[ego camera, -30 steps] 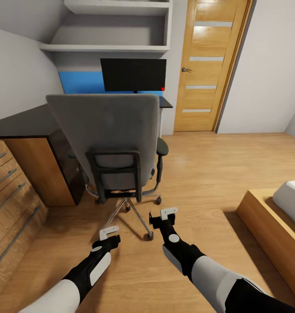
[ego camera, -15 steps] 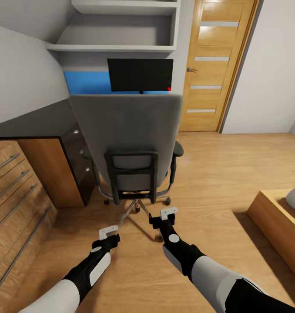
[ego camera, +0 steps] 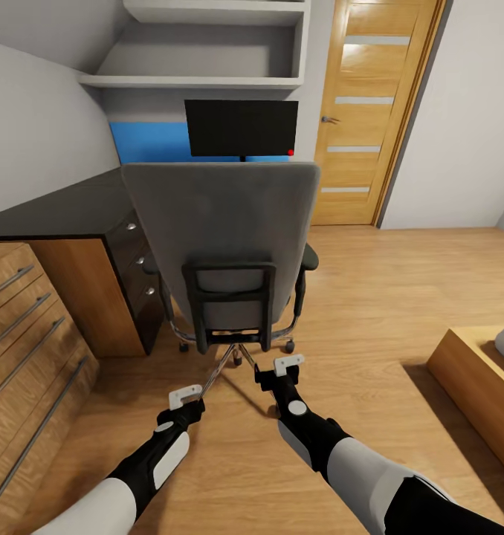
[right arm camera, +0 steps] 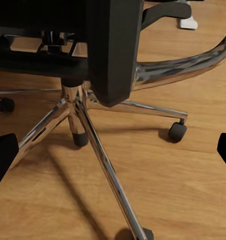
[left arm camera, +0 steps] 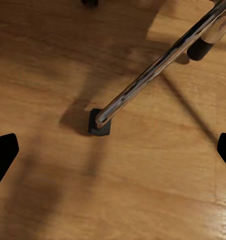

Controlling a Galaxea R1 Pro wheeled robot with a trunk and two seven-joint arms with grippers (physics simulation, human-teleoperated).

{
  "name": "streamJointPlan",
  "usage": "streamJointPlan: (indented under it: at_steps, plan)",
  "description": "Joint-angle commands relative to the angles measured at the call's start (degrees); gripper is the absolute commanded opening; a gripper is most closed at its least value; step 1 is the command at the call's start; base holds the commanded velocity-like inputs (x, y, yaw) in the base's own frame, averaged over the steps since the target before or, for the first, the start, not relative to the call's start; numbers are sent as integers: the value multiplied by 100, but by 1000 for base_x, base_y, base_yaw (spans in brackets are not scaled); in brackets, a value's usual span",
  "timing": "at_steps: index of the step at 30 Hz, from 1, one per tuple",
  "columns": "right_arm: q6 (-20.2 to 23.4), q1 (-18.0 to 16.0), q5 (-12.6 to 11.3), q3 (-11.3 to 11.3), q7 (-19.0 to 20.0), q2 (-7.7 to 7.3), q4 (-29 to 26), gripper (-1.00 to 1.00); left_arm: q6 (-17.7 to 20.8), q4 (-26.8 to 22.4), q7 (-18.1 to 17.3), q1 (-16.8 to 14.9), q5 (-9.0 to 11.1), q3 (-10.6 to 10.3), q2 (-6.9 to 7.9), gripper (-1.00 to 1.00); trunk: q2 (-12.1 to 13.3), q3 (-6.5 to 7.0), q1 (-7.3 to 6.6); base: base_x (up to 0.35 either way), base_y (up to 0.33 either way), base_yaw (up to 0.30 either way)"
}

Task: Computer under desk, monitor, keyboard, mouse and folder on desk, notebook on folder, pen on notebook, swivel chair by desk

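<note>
No writing is showing anywhere. Both tools are hanging open and empty low in the frame, the left tool [ego camera: 186, 395] over a leg of the chair base, the right tool [ego camera: 280, 367] just short of the chair [ego camera: 222, 238] base. The chair is standing at centre, back toward the camera, beside the desk [ego camera: 66, 212]. The monitor [ego camera: 241, 128] is sitting on the desk behind it, upper centre.

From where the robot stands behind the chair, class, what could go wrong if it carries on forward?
1. Both grippers, left and right, hang low beside the grey upholstered swivel chair's chrome legs; they might snag.
2. A bump could roll the chair on its casters into the black desk.
3. The tall backrest hides the seat, so reaching over would be blind.
</note>
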Motion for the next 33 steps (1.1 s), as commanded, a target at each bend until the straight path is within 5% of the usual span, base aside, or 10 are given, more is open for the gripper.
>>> streamJointPlan:
  at_steps: [1,11,23,33]
  plan:
    - [-55,-6,-47,48,-34,0,10,100,0,-6,49,-4,42,-43,4,100,-2,-5,-1,3,2,0]
    - [-570,81,-42,50,-45,0,209,100,-686,-42,73,-6,-95,-185,-29,100,-2,-5,-1,1,0,0]
    - [-790,102,-41,53,-47,0,298,100,-61,-705,68,-117,-85,-128,-126,100,-2,-5,-1,0,0,0]
    - [-804,103,-41,54,-47,0,301,100,-531,-670,84,-132,-100,-111,-88,100,-2,-5,-1,0,0,0]
